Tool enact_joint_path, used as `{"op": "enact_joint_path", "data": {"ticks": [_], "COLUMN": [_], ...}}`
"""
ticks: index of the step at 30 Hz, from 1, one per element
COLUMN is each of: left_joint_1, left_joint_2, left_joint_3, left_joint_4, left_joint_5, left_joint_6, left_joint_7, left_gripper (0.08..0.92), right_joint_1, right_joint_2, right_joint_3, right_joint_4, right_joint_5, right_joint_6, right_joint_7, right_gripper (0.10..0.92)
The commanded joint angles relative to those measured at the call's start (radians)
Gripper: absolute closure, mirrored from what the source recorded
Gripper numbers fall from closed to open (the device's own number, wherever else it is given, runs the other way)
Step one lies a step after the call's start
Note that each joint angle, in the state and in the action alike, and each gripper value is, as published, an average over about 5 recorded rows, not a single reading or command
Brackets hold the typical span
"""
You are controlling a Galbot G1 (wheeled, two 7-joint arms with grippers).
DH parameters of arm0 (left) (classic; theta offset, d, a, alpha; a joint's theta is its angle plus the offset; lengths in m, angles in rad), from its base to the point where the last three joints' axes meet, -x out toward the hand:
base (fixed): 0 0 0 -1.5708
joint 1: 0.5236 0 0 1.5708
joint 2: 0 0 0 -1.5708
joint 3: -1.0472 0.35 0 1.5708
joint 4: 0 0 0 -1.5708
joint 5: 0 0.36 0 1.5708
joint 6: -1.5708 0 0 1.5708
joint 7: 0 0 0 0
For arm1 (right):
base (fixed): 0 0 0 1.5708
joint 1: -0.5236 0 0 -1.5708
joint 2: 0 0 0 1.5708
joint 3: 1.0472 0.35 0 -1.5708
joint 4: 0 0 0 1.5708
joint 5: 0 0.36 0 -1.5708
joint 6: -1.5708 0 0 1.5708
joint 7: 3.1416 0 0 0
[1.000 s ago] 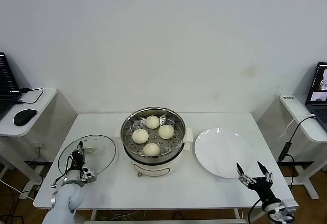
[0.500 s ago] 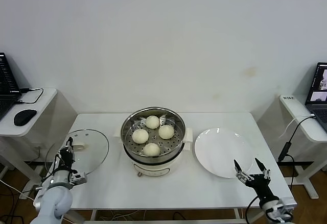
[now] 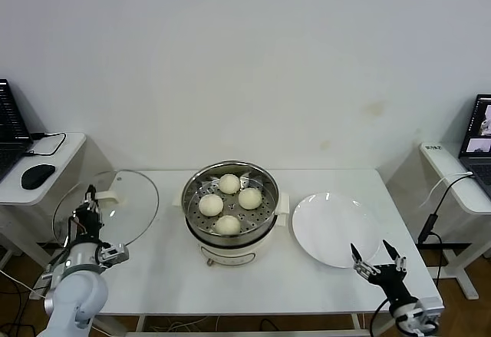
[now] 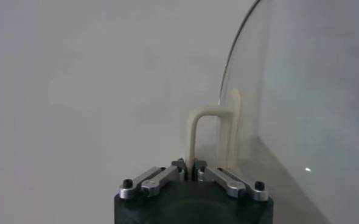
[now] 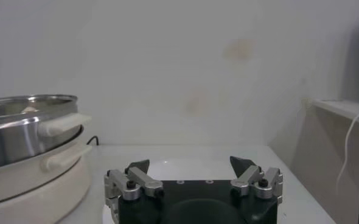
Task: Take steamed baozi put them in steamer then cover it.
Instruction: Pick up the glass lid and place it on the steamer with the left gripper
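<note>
The left gripper [image 3: 89,199] is clamped on the cream handle [image 4: 211,137] of the cover [image 3: 107,206] and holds it off the worktop [image 3: 253,287], at the worktop's left end and well to the left of the steamer [image 3: 230,208]. The cover is tilted up on edge, its glass face turned toward the steamer. In the left wrist view the gripper's fingers [image 4: 222,178] meet around the foot of the handle, with the curved metal rim of the glass rising beside it.

The steamer stands uncovered at the middle of the worktop. All four baozi [image 3: 229,204] sit on its perforated tray, arranged in a rough diamond and apart from one another.

The right gripper [image 3: 378,262] hovers near the front right corner of the worktop, just in front of the white plate [image 3: 334,229], with its fingers spread wide and nothing between them. The right wrist view shows the same gripper [image 5: 191,167] gaping, the plate beyond it and the steamer's steel wall [image 5: 15,131] with its cream handle off to one side
</note>
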Motion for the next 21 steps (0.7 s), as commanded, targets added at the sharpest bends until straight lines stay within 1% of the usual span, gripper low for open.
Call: {"op": "enact_joint_path", "data": {"ticks": [1,4,7,11,17,21], "left_joint_1": [-0.046,-0.1,-0.152,-0.214,-0.296,-0.331], "left_joint_2": [-0.01,-0.038,-0.076,-0.113,-0.147,-0.156], "left_joint_3": [0.188,0.28,0.36,0.448,0.523,0.568], "left_joint_4": [-0.222,-0.187,-0.164,-0.151,-0.117,-0.093], "left_joint_5": [0.088,0.137,0.162,0.18,0.181,0.181], "left_joint_6": [0.2,0.242,0.271,0.278,0.279,0.279], "left_joint_7": [0.061,0.08,0.118,0.173,0.228,0.243], "left_gripper": [0.856,0.856,0.856,0.856,0.856,0.856], "right_joint_1": [-0.005,-0.004,-0.001,0.008,0.018,0.025], "right_joint_2": [0.003,0.008,0.016,0.03,0.05,0.057], "right_joint_3": [0.003,-0.001,-0.005,-0.014,-0.025,-0.027], "right_joint_4": [0.007,0.003,-0.004,-0.013,-0.022,-0.026], "right_joint_5": [-0.027,-0.037,-0.047,-0.06,-0.08,-0.085], "right_joint_6": [-0.021,-0.024,-0.026,-0.025,-0.025,-0.027], "right_joint_7": [0.002,-0.001,-0.003,-0.004,-0.005,-0.005], "right_gripper": [0.203,0.203,0.203,0.203,0.203,0.203]}}
